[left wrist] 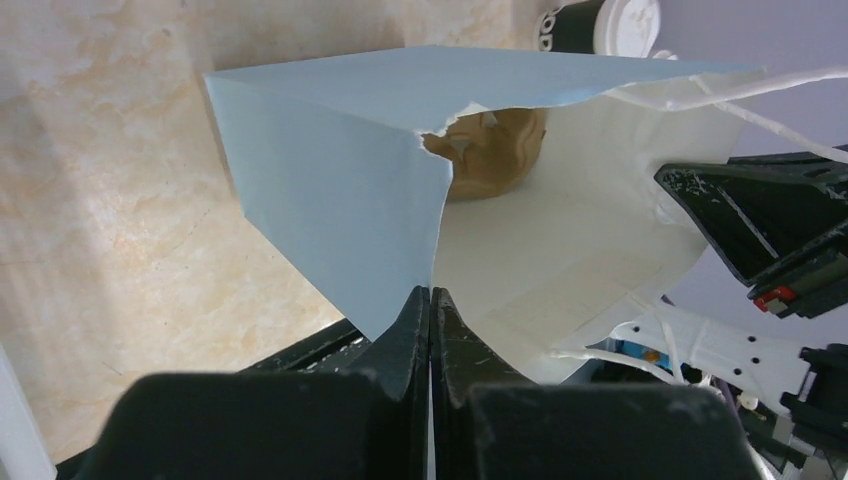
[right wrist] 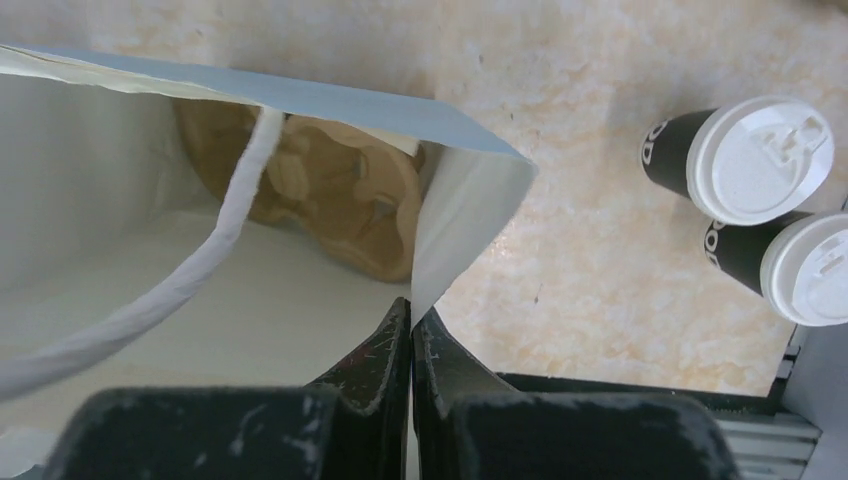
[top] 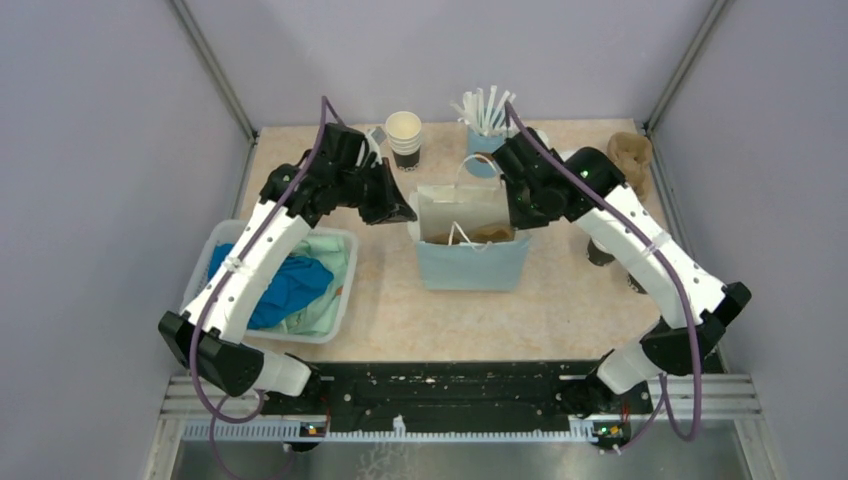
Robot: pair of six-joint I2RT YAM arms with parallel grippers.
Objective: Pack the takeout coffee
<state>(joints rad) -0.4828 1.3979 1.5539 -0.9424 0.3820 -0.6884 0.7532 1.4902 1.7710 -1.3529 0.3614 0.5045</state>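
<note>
**Grippers.** Your left gripper (left wrist: pixel 430 298) is closed on the rim of the light blue paper bag (top: pixel 470 265), with the paper edge pinched between its two fingers. In the overhead view this grip sits at the bag's 9 o'clock side. Your right gripper (right wrist: pixel 412 312) is clamped the same way on the opposite rim, at 3 o'clock.

**Bag.** The bag stands upright at the middle of the table (top: pixel 385 300). Its mouth is open between the two grips. A brown moulded cup carrier (right wrist: pixel 340 195) lies inside at the bottom.

**Task item.** The takeout coffee (right wrist: pixel 760 160) is outside the bag. It stands upright on the table with its white lid on, at about 3 o'clock from the bag. In the overhead view your right arm hides most of it. A second lidded cup (right wrist: pixel 810 265) stands just beside it; you cannot tell from these views whether the two touch.

**Other items, placed from the bag in the overhead view.**
- 11 o'clock: a stack of lidless cups (top: pixel 404 135).
- 12 o'clock: a blue cup of white sticks (top: pixel 485 130), near the bag's far side.
- 2 o'clock: a brown pulp item (top: pixel 630 152), well apart by the far right corner.
- 9 o'clock: a bin (top: pixel 345 290) holding blue and green cloth, partly under your left arm.
</note>
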